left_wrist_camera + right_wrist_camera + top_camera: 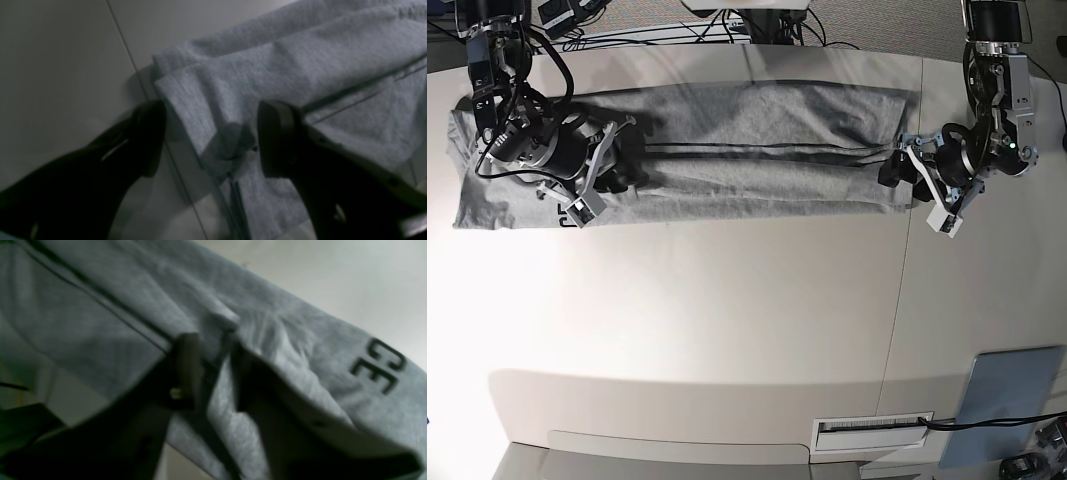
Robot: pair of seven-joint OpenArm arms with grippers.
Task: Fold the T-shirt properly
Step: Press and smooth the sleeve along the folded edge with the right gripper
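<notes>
The grey T-shirt (757, 150) lies folded into a long strip across the far side of the white table (727, 320). At the strip's right end, my left gripper (895, 172) is open. In the left wrist view its two dark fingers (277, 140) straddle a layered corner of the T-shirt (300, 66), and my left gripper (211, 140) closes on nothing. My right gripper (622, 160) hovers above the strip near its left end. Seen from the right wrist, my right gripper (217, 370) has its fingers (186, 363) apart with a fold of T-shirt (283, 340) between them. Black lettering (378, 365) shows there.
A seam (905, 280) runs down the table on the right. A grey pad (1017, 385) lies at the near right corner beside a white labelled slot (872, 428). Cables (677, 30) and both arm bases stand along the far edge.
</notes>
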